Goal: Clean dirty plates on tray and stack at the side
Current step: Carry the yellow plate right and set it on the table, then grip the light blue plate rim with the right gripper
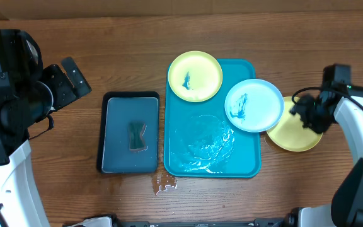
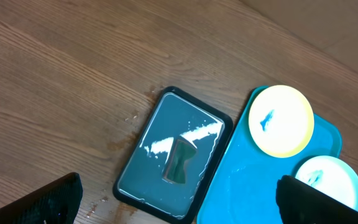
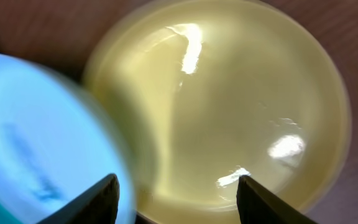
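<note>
The teal tray lies mid-table with water pooled on it. A yellow-green plate with a dark smear sits at its far left corner. A light blue plate, also smeared, overhangs the tray's right rim. Beside the tray on the table rests a second yellow-green plate, clean and glossy, its left edge tucked under the blue plate. My right gripper hovers over this plate, open, holding nothing, with the blue plate at its left. At the far left my left gripper is raised, open and empty.
A black tray with a grey-blue inside lies left of the teal tray, with water and a dark sponge in it. A small puddle wets the wood at the teal tray's near left corner. The wood is bare left of the black tray.
</note>
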Tool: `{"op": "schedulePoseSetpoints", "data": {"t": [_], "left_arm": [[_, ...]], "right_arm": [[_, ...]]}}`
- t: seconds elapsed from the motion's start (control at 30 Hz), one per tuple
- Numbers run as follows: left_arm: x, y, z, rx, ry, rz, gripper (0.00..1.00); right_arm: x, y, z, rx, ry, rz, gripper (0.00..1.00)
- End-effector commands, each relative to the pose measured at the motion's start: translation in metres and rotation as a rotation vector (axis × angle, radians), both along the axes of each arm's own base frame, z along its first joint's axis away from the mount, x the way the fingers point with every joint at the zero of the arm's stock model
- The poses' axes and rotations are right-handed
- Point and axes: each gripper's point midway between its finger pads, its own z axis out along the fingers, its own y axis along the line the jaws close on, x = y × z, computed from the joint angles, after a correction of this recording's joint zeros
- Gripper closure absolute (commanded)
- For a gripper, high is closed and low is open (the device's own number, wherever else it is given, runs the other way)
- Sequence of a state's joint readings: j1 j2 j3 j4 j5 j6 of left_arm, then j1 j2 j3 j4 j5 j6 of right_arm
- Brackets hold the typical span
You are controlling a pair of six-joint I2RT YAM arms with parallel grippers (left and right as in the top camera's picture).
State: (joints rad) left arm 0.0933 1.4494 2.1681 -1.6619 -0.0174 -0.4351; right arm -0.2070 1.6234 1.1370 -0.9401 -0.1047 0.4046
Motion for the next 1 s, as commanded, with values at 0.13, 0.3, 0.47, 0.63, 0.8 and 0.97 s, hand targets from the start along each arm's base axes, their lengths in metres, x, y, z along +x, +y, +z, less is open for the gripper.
{"op": "schedulePoseSetpoints", "data": {"t": [0.13,0.3,0.47,0.63,0.8,0.97], "left_arm": [[0.000,-0.007,0.001,-0.031,-0.003,-0.030,0.00],[-0.001,-0.007,0.000,-0.030,0.002,-0.029,0.00],[-0.004,-0.007,-0.002,-0.032,0.019,-0.028,0.00],[-0.004,-0.007,-0.002,-0.033,0.019,-0.029,0.00],[-0.004,-0.007,-0.002,-0.033,0.019,-0.029,0.00],[-0.004,-0.007,-0.002,-0.033,0.019,-0.029,0.00]], "right_arm": [[0.034,0.034,0.002,0.088,-0.169,0.191,0.44],[0.033,0.046,-0.034,0.100,-0.117,0.222,0.77],[0.032,0.045,-0.009,0.095,-0.114,0.217,0.96],[0.036,0.050,0.033,0.078,-0.187,0.238,0.96],[0.011,0.087,0.030,0.093,-0.096,0.340,0.96],[-0.015,0.104,0.020,-0.056,0.026,0.367,0.95]]}}
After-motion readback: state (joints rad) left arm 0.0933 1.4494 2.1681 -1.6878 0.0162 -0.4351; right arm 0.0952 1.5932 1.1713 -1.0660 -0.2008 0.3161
